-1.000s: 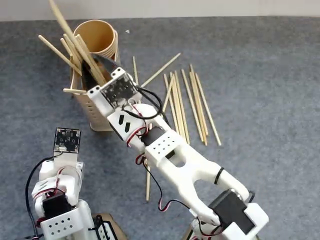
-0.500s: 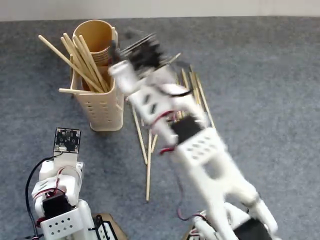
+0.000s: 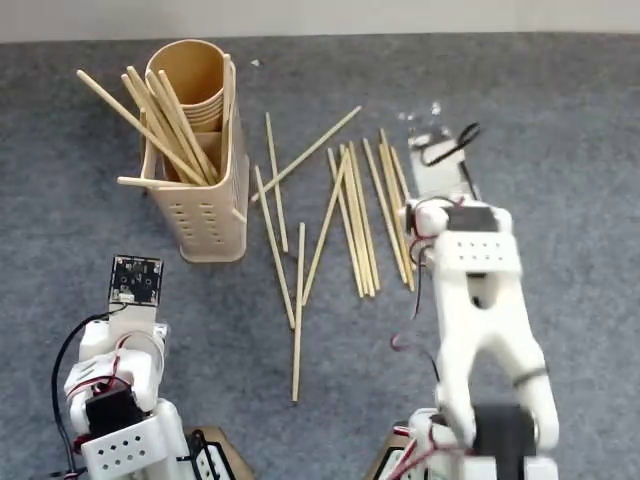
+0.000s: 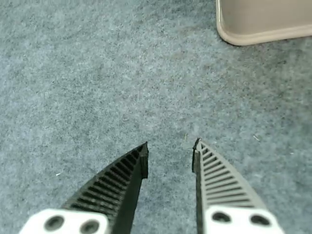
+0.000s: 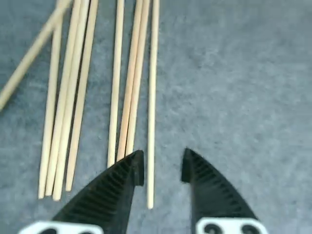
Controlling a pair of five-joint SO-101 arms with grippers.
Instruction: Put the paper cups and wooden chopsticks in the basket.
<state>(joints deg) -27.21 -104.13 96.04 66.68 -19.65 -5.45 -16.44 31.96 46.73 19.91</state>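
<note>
Chopsticks (image 3: 355, 215) lie loose on the bench (image 3: 560, 100) right of the basket (image 3: 205, 215); others stand inside it with the cups (image 3: 190, 72). The right claw (image 5: 163, 168) hangs open and empty over the loose ones. The left claw (image 4: 169, 156) is open and empty near the basket's foot.

paper cups (image 3: 190, 72) in basket (image 3: 205, 222) | loose chopsticks (image 3: 357, 215) right of basket | right hand (image 5: 162, 165) over their right edge

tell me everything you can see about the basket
The basket is a tall, narrow, cream container, plastic by its look, with rounded corners and rows of small holes in its side wall. It stands upright on the grey carpeted table, toward its far left. A stack of paper cups sits inside it, and several wooden chopsticks lean out of its open top.
</note>
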